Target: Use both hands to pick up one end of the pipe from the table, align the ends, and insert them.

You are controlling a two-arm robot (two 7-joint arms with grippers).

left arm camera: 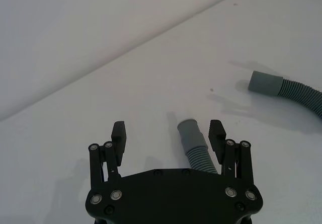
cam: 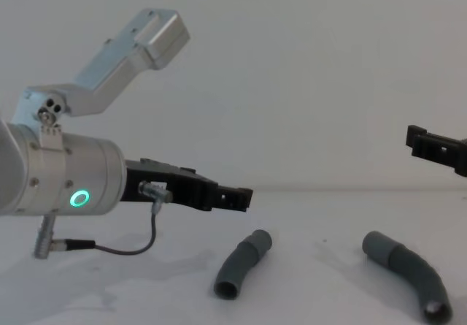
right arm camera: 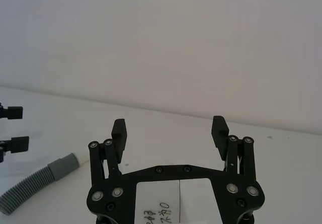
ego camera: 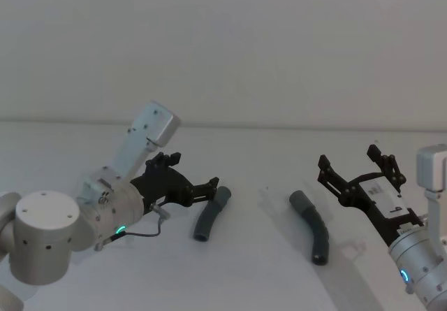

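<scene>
Closest in, the left arm's silver wrist (cam: 58,175) shows a green ring. The left tool (left arm camera: 167,131) hangs with jaws apart just over the short pipe piece (ego camera: 211,214). Well apart to the right lies the longer piece (ego camera: 312,227), with the right tool (right arm camera: 169,127) raised beside it, jaws also spread. Both pieces rest on the smudged white table (ego camera: 265,276). Beyond is a bare pale wall (ego camera: 223,45).
</scene>
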